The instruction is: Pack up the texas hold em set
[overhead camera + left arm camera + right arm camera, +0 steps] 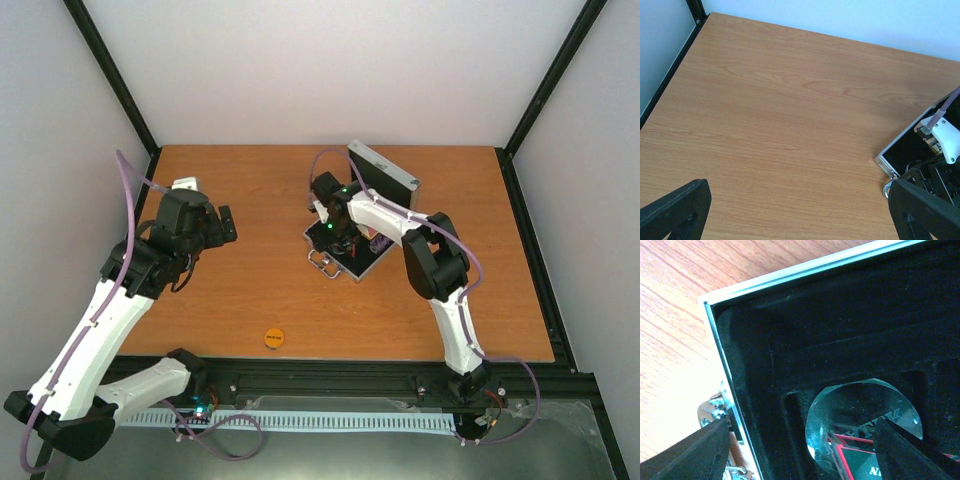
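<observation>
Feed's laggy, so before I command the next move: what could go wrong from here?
The right gripper hangs open over the case, one finger outside the rim: lowering it may strike the rim and shove the case. Its other finger overlaps the clear disc in its recess and could drag it out. The orange disc lies alone near the front edge of the table; a sweeping arm might knock it off.

1. Clear disc (863,425), lying in the black lining of the case (765,340): pale letters show through it, upside down and cut off. Not legible as a word.
2. Orange disc (274,338), near side: dark mark, too small to read.
</observation>
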### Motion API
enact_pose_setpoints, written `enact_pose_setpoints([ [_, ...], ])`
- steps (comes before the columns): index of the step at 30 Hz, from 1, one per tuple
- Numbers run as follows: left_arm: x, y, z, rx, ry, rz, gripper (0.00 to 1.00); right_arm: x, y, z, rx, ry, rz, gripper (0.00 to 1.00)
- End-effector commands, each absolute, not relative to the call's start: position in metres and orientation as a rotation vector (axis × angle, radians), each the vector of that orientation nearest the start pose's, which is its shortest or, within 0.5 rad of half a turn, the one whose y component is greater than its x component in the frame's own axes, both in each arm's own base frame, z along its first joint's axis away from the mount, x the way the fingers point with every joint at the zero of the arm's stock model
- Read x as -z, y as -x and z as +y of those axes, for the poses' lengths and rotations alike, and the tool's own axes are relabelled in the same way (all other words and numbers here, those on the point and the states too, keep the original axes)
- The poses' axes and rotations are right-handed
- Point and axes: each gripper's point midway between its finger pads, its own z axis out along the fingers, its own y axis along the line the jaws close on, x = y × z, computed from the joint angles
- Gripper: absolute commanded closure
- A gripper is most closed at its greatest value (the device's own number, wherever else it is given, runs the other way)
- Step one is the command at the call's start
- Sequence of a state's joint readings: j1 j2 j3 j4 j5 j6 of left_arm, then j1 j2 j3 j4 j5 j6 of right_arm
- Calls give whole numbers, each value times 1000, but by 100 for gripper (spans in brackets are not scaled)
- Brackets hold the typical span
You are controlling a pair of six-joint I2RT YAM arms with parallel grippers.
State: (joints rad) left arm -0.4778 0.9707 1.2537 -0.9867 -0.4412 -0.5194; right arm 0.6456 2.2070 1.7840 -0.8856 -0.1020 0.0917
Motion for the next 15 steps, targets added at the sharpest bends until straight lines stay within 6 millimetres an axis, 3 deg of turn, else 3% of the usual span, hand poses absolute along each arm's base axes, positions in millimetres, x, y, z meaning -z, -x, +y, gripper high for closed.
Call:
enact_pose_setpoints([
  [1,-320,-268,-54,64,275,2146,0,-57,-377,298,-248,794,2811,21],
  [5,-320,-266,-53,67,275,2143,0,-65,-379,300,-263,787,2789,20],
  [9,-320,-267,-54,69,272,2144,0,-80,-390,306,-266,796,2738,12],
  [15,-318,-268,-55,71,272,2145,0,-113,-403,315,-253,806,2649,7],
])
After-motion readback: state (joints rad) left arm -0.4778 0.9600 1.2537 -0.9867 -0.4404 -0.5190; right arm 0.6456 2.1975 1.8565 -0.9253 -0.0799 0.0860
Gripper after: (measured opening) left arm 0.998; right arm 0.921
